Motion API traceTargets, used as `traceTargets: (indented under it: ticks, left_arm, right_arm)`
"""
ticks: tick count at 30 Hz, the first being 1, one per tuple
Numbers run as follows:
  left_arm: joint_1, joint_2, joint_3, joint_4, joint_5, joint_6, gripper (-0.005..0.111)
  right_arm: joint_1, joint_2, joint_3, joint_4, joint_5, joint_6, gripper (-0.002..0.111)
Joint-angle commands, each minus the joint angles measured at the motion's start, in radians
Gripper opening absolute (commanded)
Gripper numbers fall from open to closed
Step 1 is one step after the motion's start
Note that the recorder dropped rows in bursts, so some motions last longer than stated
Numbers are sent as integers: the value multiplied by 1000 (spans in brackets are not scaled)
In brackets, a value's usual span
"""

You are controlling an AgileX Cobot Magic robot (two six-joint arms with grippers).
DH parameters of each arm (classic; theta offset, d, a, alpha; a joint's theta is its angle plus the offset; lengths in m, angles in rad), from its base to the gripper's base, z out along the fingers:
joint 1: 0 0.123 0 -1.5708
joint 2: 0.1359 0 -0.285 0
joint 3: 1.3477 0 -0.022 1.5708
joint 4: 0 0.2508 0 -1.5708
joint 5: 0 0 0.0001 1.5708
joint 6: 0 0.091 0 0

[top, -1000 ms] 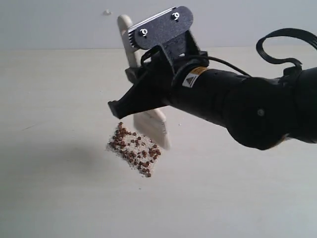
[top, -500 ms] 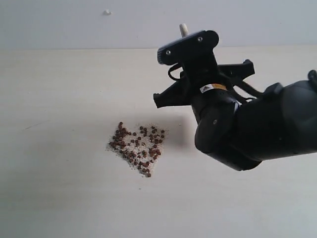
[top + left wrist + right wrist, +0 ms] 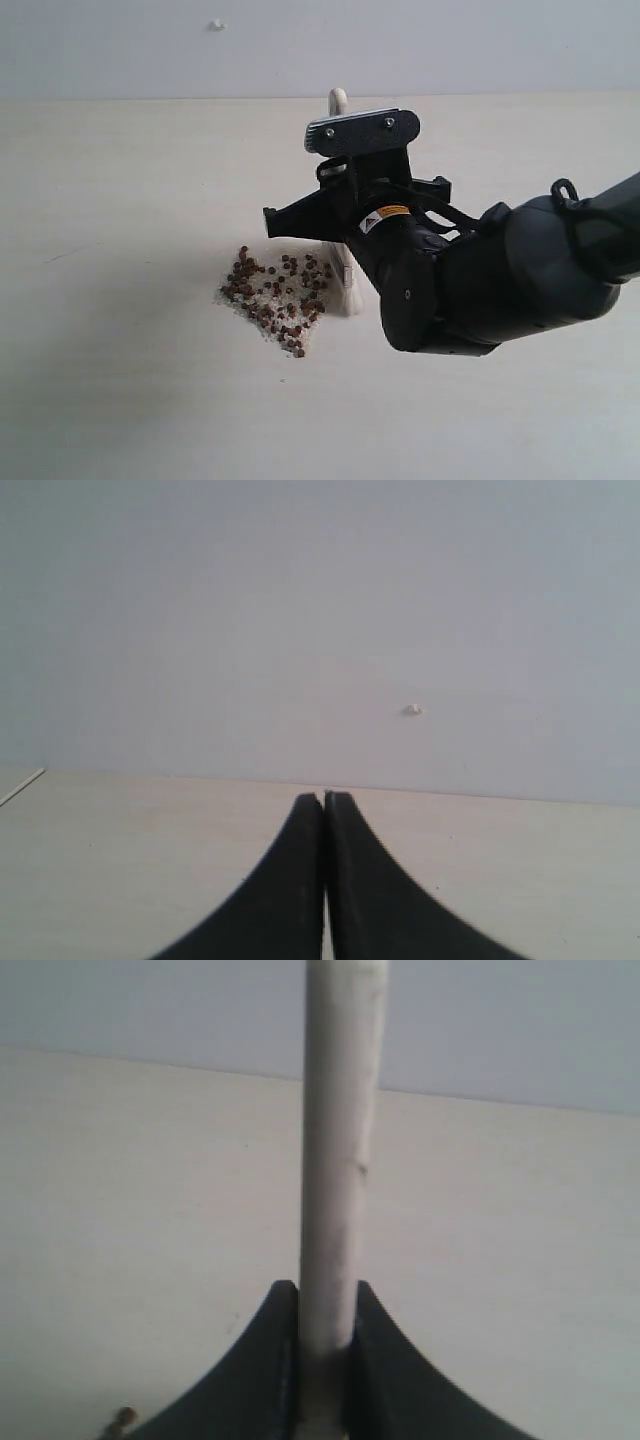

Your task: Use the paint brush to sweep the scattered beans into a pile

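Note:
The reddish-brown beans [image 3: 275, 298] lie mixed with pale grains as one loose pile left of centre on the pale table [image 3: 120, 200]. My right gripper [image 3: 325, 1295] is shut on the paint brush [image 3: 338, 1160], gripping its pale handle. In the exterior view the handle tip [image 3: 338, 99] sticks up behind the black arm, and the whitish bristles [image 3: 349, 292] touch the pile's right edge. One bean [image 3: 123, 1417] shows at the edge of the right wrist view. My left gripper [image 3: 324, 798] is shut on nothing, over bare table, and is out of the exterior view.
A grey wall [image 3: 120, 45] rises behind the table, with a small white speck [image 3: 215, 25] on it. The bulky black right arm [image 3: 500, 280] fills the right side of the exterior view.
The right arm has swung back left from the right and come down, bringing the brush bristles to the right edge of the beans. The beans look unmoved over the last half second.

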Motion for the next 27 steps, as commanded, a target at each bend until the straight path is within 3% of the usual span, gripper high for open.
traceTargets:
  ticks: [1,5,16,19,24,27]
  left_arm:
    - [3,-6,3,-6,-7,1,0]
    - [3,-6,3,-6,-7,1,0]
    - [3,-6,3,-6,-7,1,0]
    - [3,-6,3,-6,-7,1,0]
    - [3,-6,3,-6,-7,1,0]
    - [3,-6,3,-6,-7,1,0]
  right_arm:
    - [-4,18,2,-153,-24,187,0]
    - [-4,-16,2,-163,-47,186,0]
    - [-4,-148,2,-51,-47,-225,0]
    - [-8,-106,2,-168,-76,-285,0]
    - [-36,8,-3,-527,-197,-248,0]
    - [-52,65,-41,-591,-197,-246,0]
